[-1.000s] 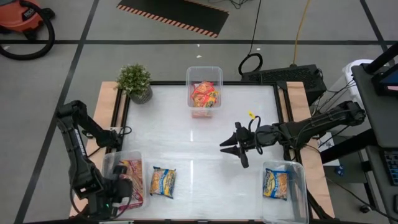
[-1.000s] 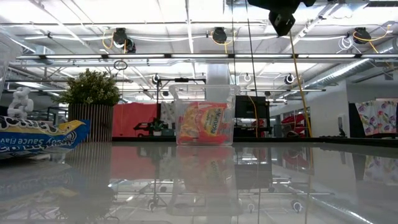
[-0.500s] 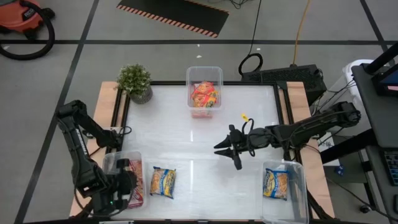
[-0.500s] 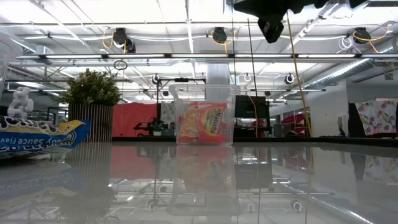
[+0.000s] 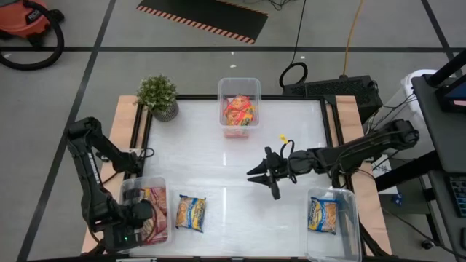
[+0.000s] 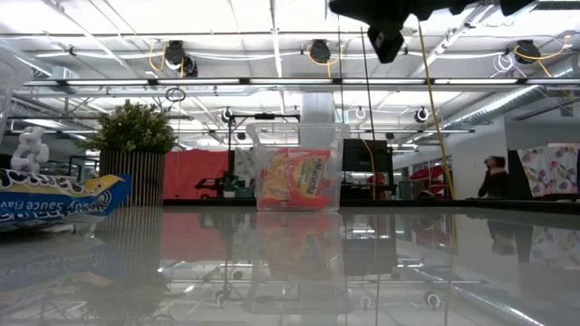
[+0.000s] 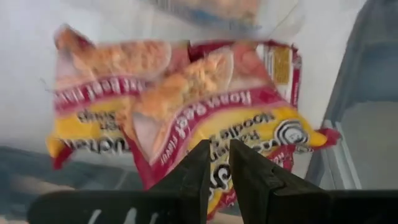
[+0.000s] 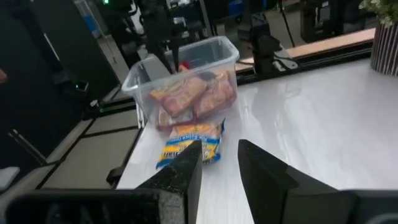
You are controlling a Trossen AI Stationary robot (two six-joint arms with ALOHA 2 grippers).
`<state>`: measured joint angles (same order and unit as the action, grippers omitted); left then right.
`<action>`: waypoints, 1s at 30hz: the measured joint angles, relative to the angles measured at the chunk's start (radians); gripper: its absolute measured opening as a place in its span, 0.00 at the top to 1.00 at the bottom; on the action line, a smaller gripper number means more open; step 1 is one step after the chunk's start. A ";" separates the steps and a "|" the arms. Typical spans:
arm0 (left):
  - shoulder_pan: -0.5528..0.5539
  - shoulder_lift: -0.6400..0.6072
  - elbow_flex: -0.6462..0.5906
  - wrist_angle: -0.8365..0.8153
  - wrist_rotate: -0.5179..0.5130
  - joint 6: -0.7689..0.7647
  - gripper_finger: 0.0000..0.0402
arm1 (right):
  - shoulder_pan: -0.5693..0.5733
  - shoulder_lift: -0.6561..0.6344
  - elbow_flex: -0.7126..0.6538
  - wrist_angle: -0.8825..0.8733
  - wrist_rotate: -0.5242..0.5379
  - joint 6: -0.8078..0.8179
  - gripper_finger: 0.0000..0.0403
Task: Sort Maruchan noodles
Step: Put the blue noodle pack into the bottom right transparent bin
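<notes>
Right gripper [image 5: 261, 179] hovers mid-table, fingers partly open and empty. A yellow-blue noodle packet [image 5: 191, 212] lies loose on the table [image 5: 218, 156] beside the left bin [image 5: 128, 191], where the left gripper [image 5: 138, 217] hangs nearly closed over red packets [image 7: 186, 93].

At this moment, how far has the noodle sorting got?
Mostly done: red packets sit in the near-left bin, a yellow packet in the near-right bin, orange ones in the far bin. The left gripper is over its bin. The right gripper is partly open above mid-table, holding nothing. One loose yellow-blue packet remains on the table.
</notes>
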<state>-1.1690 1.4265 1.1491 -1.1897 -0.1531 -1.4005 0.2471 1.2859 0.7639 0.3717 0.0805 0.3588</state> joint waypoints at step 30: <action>0.456 -0.001 0.201 0.304 -0.715 0.734 0.84 | 0.005 0.727 0.482 0.095 -0.108 -0.153 0.75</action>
<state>-0.7133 1.4259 1.3502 -0.8856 -0.8686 -0.6668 0.2520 2.0127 1.2457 0.4669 -0.0279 0.2054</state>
